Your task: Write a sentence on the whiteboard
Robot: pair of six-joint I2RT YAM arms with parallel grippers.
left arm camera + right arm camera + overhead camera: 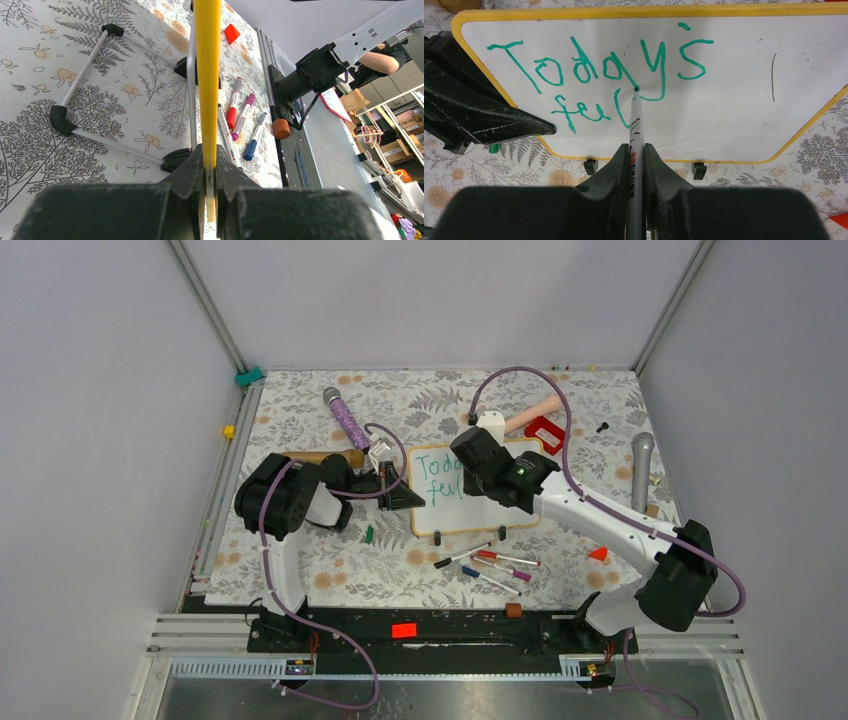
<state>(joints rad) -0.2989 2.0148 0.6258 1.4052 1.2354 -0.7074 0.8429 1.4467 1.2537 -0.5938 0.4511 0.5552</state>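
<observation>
Find the whiteboard near the middle of the table, propped on a wire stand, face toward the arms. Read on it in green the sentence, only partly done ("Today's" on top, "ful" and the start of one more stroke below). Note the left gripper at the board's left edge, fingers shut tight on the yellow-tan frame. Note the right gripper with a marker, fingers clamped on the barrel, tip touching the board at the top of that unfinished stroke.

Plenty to go wrong from here. Press too hard and likely swing the board about its single pinched edge, or rock it back on the stand, bending the letter. Press too lightly and probably get a broken line. Drag the fingers low over fresh ink and risk a smear on "ful". Let the barrel creep in the grip and skew the tip, and the next letters with it. Keep writing this large and perhaps crowd the remaining words toward the bottom edge. Mind also the loose markers just in front of the board, easy to knock with a low-swinging arm.
</observation>
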